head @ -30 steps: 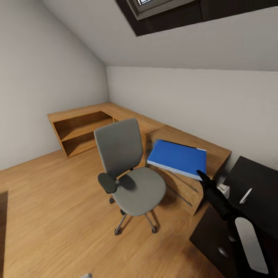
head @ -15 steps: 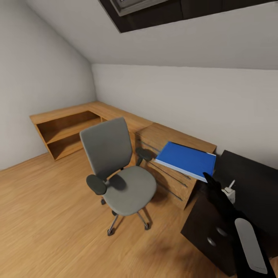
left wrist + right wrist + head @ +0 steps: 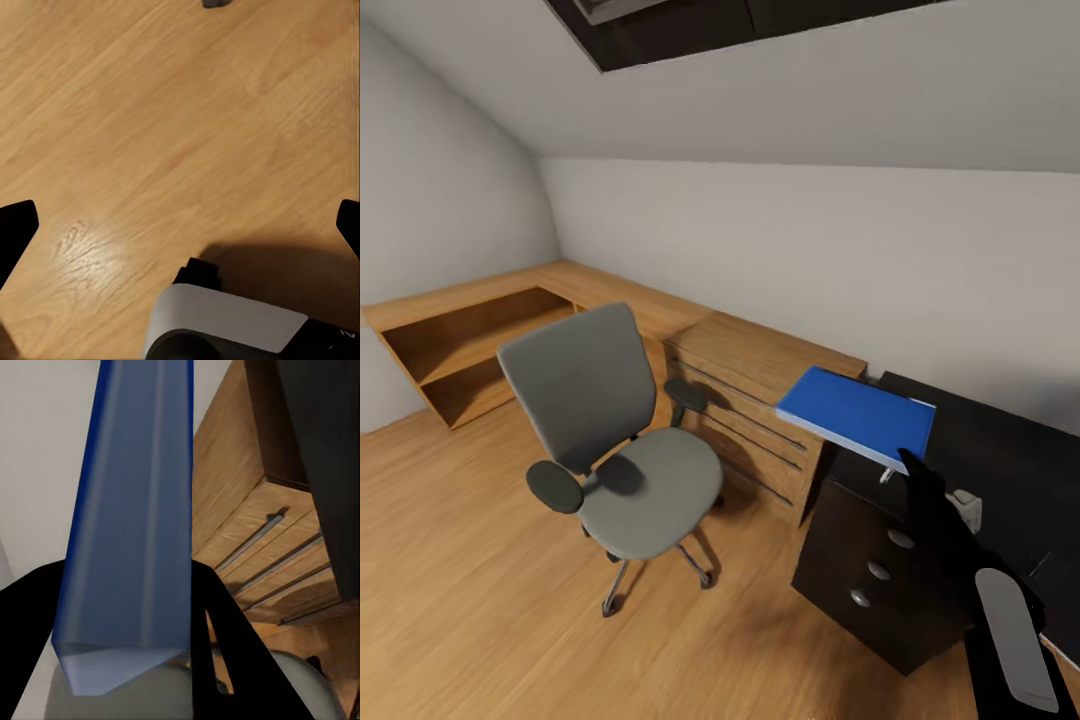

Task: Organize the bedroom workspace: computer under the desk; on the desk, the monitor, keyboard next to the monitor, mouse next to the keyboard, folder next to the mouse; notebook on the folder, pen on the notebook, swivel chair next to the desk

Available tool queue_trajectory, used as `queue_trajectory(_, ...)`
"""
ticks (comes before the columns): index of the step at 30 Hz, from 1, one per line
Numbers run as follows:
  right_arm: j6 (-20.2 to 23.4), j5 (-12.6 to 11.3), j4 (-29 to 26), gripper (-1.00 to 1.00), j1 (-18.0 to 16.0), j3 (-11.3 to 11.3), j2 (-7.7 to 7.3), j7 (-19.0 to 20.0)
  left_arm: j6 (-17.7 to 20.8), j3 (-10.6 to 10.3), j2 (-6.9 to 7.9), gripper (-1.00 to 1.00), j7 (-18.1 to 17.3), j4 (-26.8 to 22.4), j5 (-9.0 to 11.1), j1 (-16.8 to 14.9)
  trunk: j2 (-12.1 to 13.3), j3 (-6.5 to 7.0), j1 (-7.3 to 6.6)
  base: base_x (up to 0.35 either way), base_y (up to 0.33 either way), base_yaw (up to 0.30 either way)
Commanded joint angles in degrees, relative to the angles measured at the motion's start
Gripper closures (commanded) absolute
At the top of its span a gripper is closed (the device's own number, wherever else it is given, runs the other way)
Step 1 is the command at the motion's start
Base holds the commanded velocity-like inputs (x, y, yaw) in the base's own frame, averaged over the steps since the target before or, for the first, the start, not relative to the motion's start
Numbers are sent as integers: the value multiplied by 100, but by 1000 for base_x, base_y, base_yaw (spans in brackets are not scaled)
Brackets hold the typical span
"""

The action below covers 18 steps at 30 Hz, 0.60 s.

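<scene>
The blue folder (image 3: pixel 857 413) hangs level in the air over the left end of the black desk (image 3: pixel 1015 450), with my right gripper (image 3: pixel 908 462) shut on its near edge. In the right wrist view the folder (image 3: pixel 127 525) runs edge-on between the two black fingers (image 3: pixel 217 622). The grey swivel chair (image 3: pixel 615 440) stands on the wood floor left of the desk, its seat bare. My left gripper (image 3: pixel 181 229) is open above bare floor, its fingertips (image 3: pixel 15 232) at the far sides of the picture.
A wooden drawer unit (image 3: pixel 760 400) stands between the chair and the black desk. A low wooden shelf (image 3: pixel 460 345) runs along the left wall. A small white object (image 3: pixel 965 508) lies on the desk. The black desk has drawers (image 3: pixel 875 565) below.
The whole view has swung right as the robot turned. The folder, still in my right gripper, now hangs over the black desk's left end rather than the wooden drawers.
</scene>
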Motion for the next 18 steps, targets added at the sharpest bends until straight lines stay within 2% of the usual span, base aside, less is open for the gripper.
queue_trajectory(1, 29, -64, -10, 100, -6, -16, 6, -43, -35, -47, 8, -100, 38, -5, 61, -4, -4, -12, 0, 0, -124, -230)
queue_trajectory(18, 10, -56, -9, 100, -6, -28, 0, -43, -38, -42, 8, -100, 44, -2, 61, -4, -4, -124, 0, 0, -14, -230)
